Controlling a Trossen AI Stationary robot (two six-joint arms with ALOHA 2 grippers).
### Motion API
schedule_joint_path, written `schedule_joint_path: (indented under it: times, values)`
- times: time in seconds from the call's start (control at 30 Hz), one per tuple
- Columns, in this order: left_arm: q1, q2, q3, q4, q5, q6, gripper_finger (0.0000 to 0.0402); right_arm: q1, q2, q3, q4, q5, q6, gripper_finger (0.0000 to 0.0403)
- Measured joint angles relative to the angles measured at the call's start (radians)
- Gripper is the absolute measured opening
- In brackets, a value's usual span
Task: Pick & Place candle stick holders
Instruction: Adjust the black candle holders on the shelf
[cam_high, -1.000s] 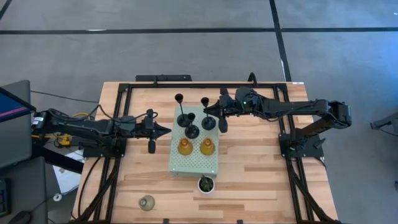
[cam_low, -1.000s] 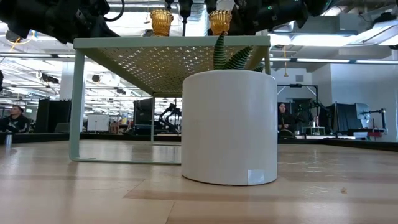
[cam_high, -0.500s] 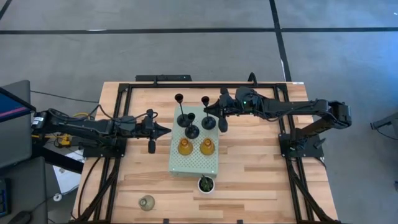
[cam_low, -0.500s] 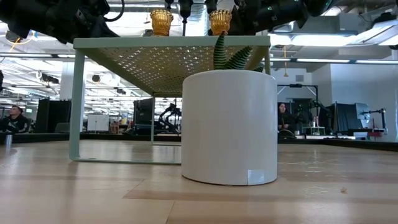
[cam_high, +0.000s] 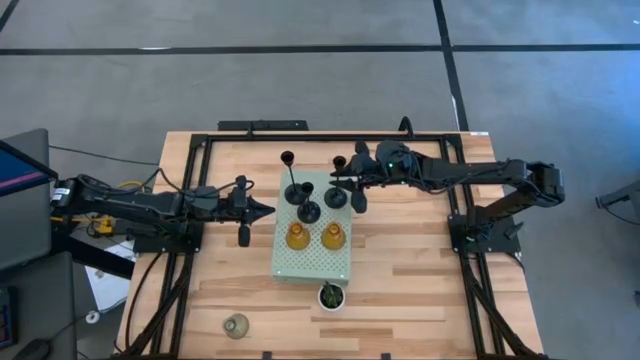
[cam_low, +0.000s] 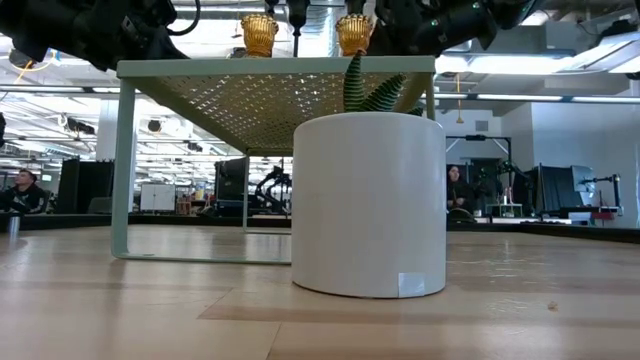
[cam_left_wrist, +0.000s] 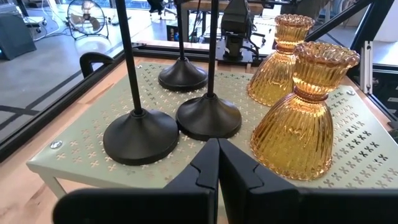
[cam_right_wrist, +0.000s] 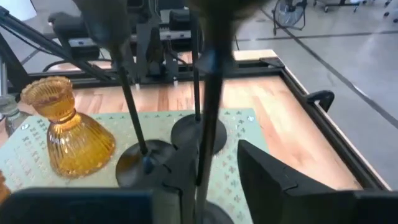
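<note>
Three black candle stick holders (cam_high: 308, 211) stand by their round bases on the far part of the pale green board (cam_high: 311, 262). Two amber glass ones (cam_high: 297, 236) stand in front of them toward the near edge. A clear-grey glass one (cam_high: 236, 325) sits on the table's near left. My right gripper (cam_right_wrist: 214, 155) is open over the board's far right corner (cam_high: 350, 186), with the stem (cam_right_wrist: 208, 93) of the rightmost black holder (cam_high: 336, 197) between its fingers. My left gripper (cam_high: 268, 210) hovers shut just left of the board, pointing level at the holders (cam_left_wrist: 217, 146). My right gripper comes level from the table's right with its fingers either side of the black holder's stem (cam_right_wrist: 205, 130). A clear gap shows between the stem and one finger (cam_right_wrist: 267, 174). Whether the other finger (cam_right_wrist: 180, 168) touches the stem, I cannot tell. The holder's base rests on the board.
A small green plant in a white pot (cam_high: 331, 296) stands just beyond the board's near edge and fills the low view (cam_low: 368, 205). A black frame (cam_high: 200, 150) runs around the wooden table. The board stands raised on legs (cam_low: 120, 160).
My right gripper has opened around the black holder's stem without travelling. The holder's cup top has swung a little toward the table's right edge, while its base stays on the board.
</note>
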Motion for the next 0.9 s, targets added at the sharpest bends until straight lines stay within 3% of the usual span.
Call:
schedule_joint_path:
  times: [0.5, 0.67, 0.9]
  values:
    - [0.0, 0.0, 0.0, -0.006, 0.0, 0.0, 0.0005, 0.0, -0.168, 0.002, -0.248, -0.003, 0.001, 0.0213]
    - [0.0, 0.0, 0.0, -0.007, 0.0, 0.0, 0.0005, 0.018, -0.243, 0.003, -0.366, -0.003, 0.019, 0.0211]
    - [0.0, 0.0, 0.0, 0.019, 0.008, 0.0, 0.0005, 0.093, -0.321, 0.003, -0.449, -0.006, 0.088, 0.0166]
